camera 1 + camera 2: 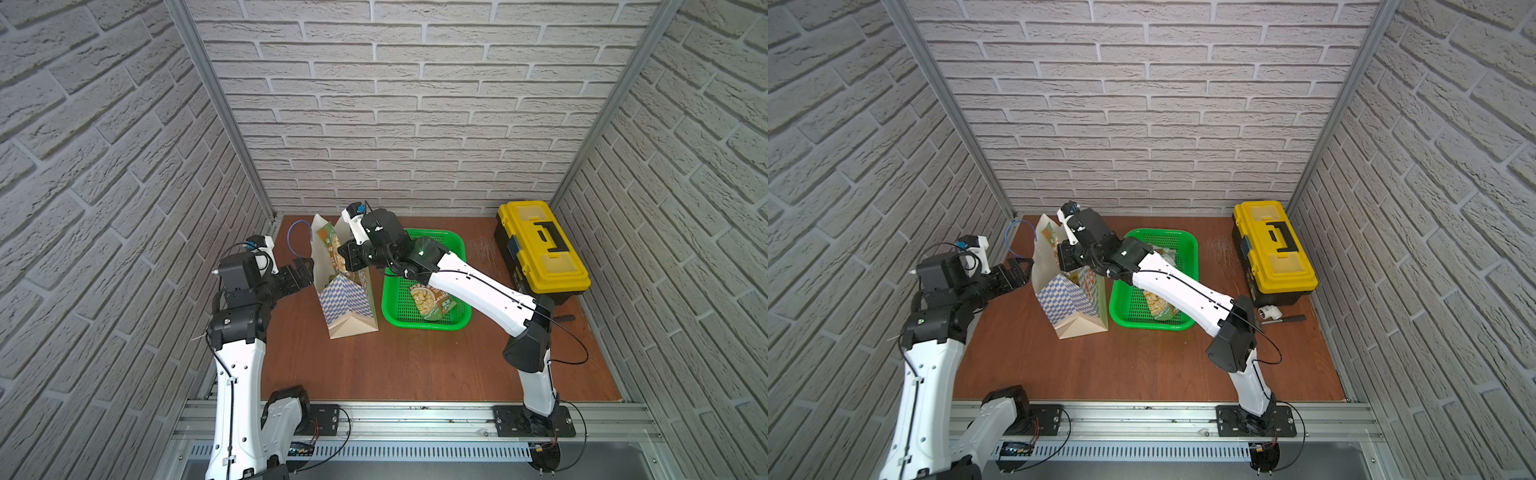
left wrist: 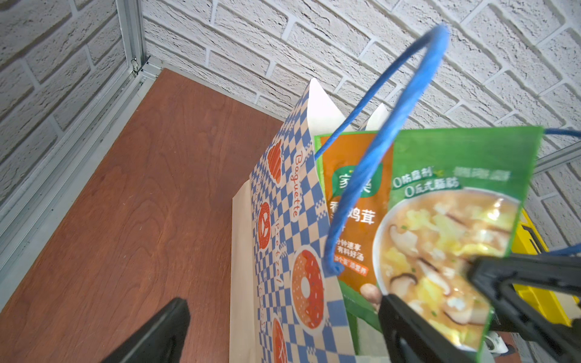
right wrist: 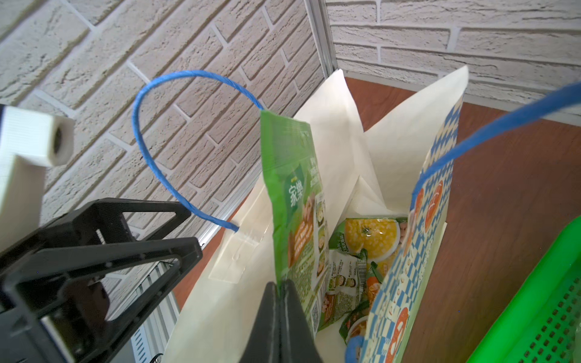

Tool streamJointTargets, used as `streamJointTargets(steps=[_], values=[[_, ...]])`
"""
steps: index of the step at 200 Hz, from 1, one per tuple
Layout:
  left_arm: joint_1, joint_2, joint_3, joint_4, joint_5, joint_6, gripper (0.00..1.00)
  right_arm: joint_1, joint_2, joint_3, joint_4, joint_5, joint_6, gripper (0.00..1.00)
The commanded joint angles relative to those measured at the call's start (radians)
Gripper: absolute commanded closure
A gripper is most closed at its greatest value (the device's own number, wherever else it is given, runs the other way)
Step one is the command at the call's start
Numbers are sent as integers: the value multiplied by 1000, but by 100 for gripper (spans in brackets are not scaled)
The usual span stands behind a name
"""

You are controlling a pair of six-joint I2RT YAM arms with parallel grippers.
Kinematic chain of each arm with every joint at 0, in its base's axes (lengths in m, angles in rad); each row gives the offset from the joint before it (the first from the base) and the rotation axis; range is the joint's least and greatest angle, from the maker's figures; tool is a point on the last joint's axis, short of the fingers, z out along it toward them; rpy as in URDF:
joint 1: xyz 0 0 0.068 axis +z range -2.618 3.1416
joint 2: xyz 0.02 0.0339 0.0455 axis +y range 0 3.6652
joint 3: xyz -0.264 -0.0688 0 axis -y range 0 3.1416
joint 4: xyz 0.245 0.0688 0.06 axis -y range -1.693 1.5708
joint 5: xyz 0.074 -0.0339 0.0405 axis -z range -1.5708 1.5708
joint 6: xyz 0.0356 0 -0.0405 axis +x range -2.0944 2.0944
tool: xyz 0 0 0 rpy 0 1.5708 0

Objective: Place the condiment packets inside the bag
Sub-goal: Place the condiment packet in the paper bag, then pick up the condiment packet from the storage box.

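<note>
Green packet (image 3: 292,188) (upright) pinched by right tool (image 3: 280,287); in bag (image 3: 393,141) mouth.

Lighting was bright, even and diffuse; shadows were soft. Both top views bowed at the edges. The bag's blue handle (image 2: 361,176) showed close-range blur.

Bag (image 1: 1071,297) stands open on the table (image 1: 1142,365); right gripper (image 1: 1061,259) sits at its mouth beside an upright packet (image 1: 1050,236); left gripper (image 1: 1026,273), jaws spread, is just beside the bag's other side; another packet (image 1: 1158,307) lies in the green basket (image 1: 1150,326); yellow toolbox (image 1: 1273,253) stands well apart.
</note>
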Motion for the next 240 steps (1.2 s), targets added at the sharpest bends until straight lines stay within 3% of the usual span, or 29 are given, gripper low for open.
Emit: streamJointTargets(steps=[1, 44, 98, 177, 240], values=[[11, 4, -11, 34, 6, 7, 2, 11, 27, 34, -30, 13, -20, 97], [27, 6, -11, 37, 23, 2, 2, 12, 73, 99, -86, 9, -39, 94], [32, 6, -12, 38, 25, 1, 2, 10, 39, 149, -121, 8, -71, 51], [35, 3, -11, 33, 13, 7, 2, -26, -147, 107, -148, -26, -132, 45], [34, -61, -41, 95, 69, -12, 2, -110, -375, -204, -50, -24, -131, 39]])
